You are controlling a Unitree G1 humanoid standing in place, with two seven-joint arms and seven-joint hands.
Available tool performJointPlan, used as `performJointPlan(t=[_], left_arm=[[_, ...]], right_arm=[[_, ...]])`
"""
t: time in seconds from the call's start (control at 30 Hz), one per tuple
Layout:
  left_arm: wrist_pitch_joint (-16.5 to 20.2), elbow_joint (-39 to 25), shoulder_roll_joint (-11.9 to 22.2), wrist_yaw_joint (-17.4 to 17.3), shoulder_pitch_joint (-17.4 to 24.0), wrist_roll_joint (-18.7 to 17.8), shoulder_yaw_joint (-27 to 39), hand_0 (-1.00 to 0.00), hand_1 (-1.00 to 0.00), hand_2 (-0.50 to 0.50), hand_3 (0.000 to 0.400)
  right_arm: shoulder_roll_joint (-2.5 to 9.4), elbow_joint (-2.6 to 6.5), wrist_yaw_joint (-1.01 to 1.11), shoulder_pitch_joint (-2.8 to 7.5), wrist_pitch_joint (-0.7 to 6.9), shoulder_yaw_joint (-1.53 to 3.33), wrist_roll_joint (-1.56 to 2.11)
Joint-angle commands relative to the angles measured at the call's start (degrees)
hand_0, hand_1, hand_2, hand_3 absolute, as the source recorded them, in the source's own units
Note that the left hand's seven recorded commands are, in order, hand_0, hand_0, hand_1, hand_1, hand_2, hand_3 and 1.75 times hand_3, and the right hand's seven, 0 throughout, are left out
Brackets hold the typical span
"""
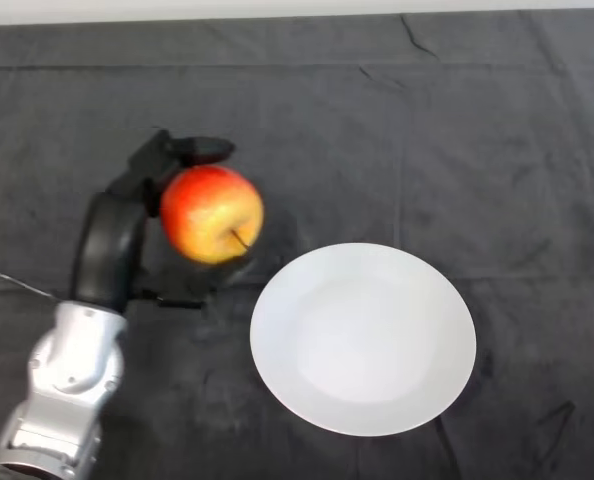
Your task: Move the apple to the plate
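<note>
A red and yellow apple sits in my black left hand, at the left of the table. The fingers curl over its far side and the thumb reaches under its near side, so the hand is shut on the apple. The apple's stem points toward me and to the right. I cannot tell whether the apple rests on the cloth or is held just above it. A white round plate lies empty on the cloth to the right of the apple and nearer me, its left rim close to the apple.
A dark grey wrinkled cloth covers the whole table. The table's far edge runs along the top of the view.
</note>
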Motion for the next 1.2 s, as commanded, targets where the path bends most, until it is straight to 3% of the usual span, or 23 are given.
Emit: performJointPlan(t=[0.03, 0.27, 0.53, 0.9, 1.17, 1.2], left_arm=[[-1.88, -2.35, -0.34, 2.16, 2.76, 1.77, -1.06, -1.0, -1.0, 0.0, 0.4], [-4.1, -2.5, -1.22, 7.74, 1.99, 3.92, -7.59, -1.0, -1.0, 0.0, 0.4], [-5.47, -0.76, -1.29, 10.76, 0.72, 4.06, -14.52, -1.0, -1.0, 0.0, 0.4], [-5.29, 0.83, -0.78, 12.62, -0.95, 4.72, -22.03, -1.0, -1.0, 0.0, 0.4], [-5.85, 2.51, 0.41, 12.11, -2.2, 4.87, -24.14, -1.0, -1.0, 0.0, 0.4], [-5.98, 2.77, 0.49, 12.14, -2.31, 4.99, -24.27, -0.94, -1.0, 0.03, 0.4]], right_arm=[[-0.66, -1.49, -0.44, -0.06, -0.3, -0.87, 1.2], [-0.65, -1.53, -0.47, -0.04, -0.3, -0.86, 1.22], [-0.67, -1.51, -0.47, -0.05, -0.29, -0.86, 1.24], [-0.72, -1.42, -0.45, -0.09, -0.26, -0.86, 1.27], [-0.76, -1.34, -0.42, -0.12, -0.24, -0.86, 1.28], [-0.77, -1.33, -0.42, -0.12, -0.24, -0.86, 1.28]])
